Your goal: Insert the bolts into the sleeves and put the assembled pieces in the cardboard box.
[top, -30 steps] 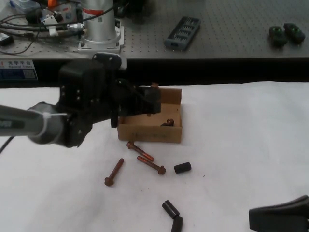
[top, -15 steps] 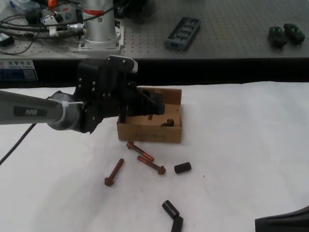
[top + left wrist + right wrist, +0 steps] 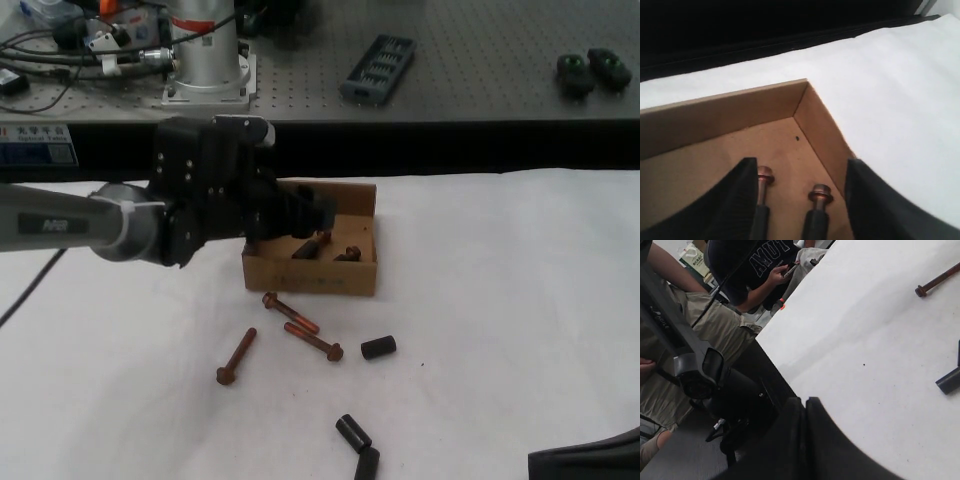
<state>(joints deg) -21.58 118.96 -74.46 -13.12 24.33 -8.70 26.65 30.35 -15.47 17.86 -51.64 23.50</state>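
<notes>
A perforated metal plate (image 3: pixel 480 50) runs across the far side, with a white sheet (image 3: pixel 520 300) spread in front of it. On the plate stand a silver column (image 3: pixel 205 45) toward its left end, a dark slotted rack (image 3: pixel 378 68) lying askew near its middle, and two small dark pieces with green tops (image 3: pixel 575 72) side by side toward its right end. A tangle of cables (image 3: pixel 60 45) lies at the plate's left end, and a blue-and-white label (image 3: pixel 38 142) is fixed to its front edge below them.

two sleeved bolts (image 3: pixel 819 196) in cardboard box (image 3: pixel 735 109)
</notes>
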